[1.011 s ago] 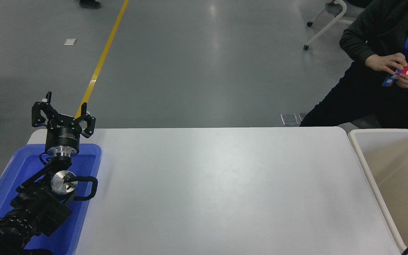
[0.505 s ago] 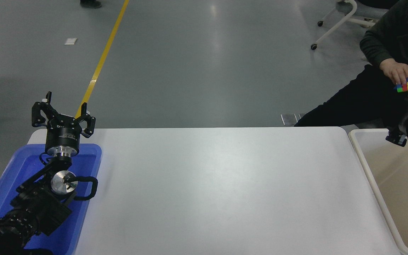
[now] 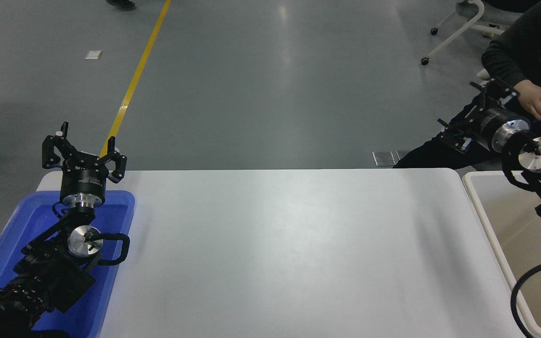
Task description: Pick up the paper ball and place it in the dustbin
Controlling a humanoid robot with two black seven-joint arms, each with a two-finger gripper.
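You see no paper ball anywhere, so progress cannot be judged. Your right gripper (image 3: 478, 104), at two o'clock, hovers spread and empty above the dustbin (image 3: 486, 220); left gripper (image 3: 82, 152) is parked, spread.

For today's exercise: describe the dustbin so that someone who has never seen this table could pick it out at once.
Start at the white table and go to its right end. The dustbin stands there, partly cut off by the picture's edge. It is cream-white with a thick rounded rim, unlike the bright blue tray at the left end.

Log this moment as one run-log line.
right pincer: open, empty, raised beyond dustbin | left pincer: open, parked over blue tray | paper ball: unseen
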